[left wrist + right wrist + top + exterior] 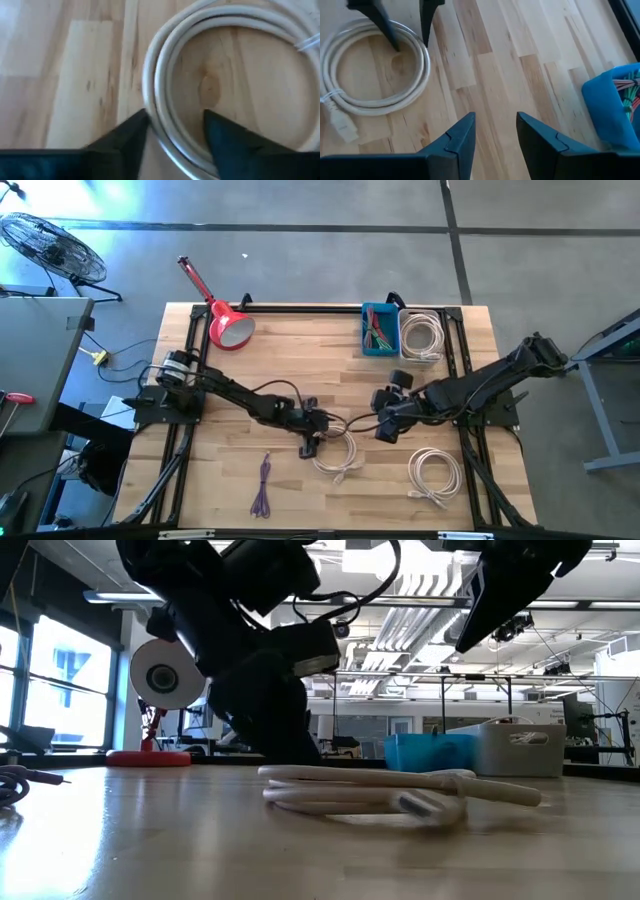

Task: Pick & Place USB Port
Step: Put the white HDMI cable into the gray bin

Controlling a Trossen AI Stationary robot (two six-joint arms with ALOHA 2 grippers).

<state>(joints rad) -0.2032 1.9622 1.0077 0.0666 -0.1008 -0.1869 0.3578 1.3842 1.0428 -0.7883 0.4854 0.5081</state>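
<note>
A coiled white USB cable (337, 458) lies flat on the wooden table near its middle front; it also shows in the low view (390, 795) and the right wrist view (375, 75). My left gripper (308, 448) is open and low over the coil's left rim (165, 65), one finger inside the loop and one outside, as the right wrist view (405, 25) also shows. My right gripper (385, 428) is open and empty, raised above the table to the coil's right (495, 135). My left gripper's fingers (220, 135) stand on either side of the coil's bundled strands (172, 142), coming from above and lying across them. Whether the fingers touch the strands, I cannot tell. The coil lies flat on the table.
A second white coil (435, 475) lies at the front right and a purple cable (263, 485) at the front left. A blue bin (380, 330) of coloured cables and a white bin (421, 335) with a white cable stand at the back. A red lamp (228, 328) is at the back left.
</note>
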